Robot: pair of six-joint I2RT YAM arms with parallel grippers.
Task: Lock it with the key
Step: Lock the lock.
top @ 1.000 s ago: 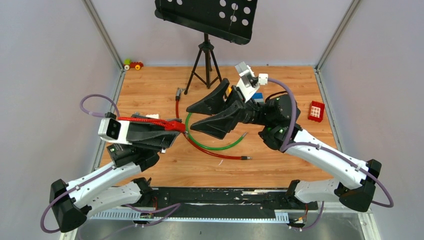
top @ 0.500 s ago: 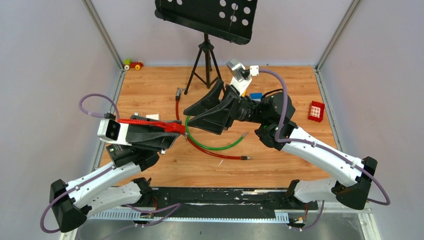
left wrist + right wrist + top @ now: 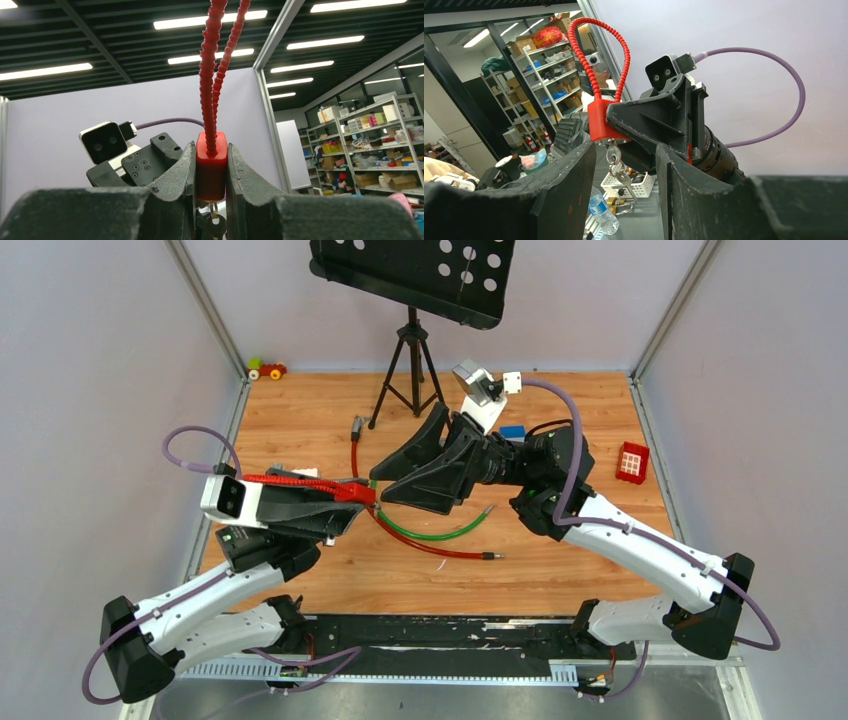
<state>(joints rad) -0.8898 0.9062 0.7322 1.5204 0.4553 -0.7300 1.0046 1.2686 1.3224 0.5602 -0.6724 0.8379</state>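
I see the padlock (image 3: 211, 165) clamped between the left gripper's (image 3: 357, 502) fingers, left of the table's middle. The key (image 3: 613, 152) sticks out of its end, in the gap between the right gripper's (image 3: 381, 478) fingers, which face it from the right. Two cables (image 3: 440, 536) lie on the table (image 3: 560, 580) beneath them. A music stand (image 3: 410, 350) stands behind, a toy car (image 3: 266, 369) sits in the far left corner, and a block (image 3: 631, 461) lies at the right.

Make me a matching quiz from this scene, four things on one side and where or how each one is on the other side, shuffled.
1 padlock
2 key
3 green cable
4 right gripper

A open, holding nothing
B lying on the table
C sticking out of the padlock's base
D clamped in the left gripper

Pairs: 1-D, 2-C, 3-B, 4-A
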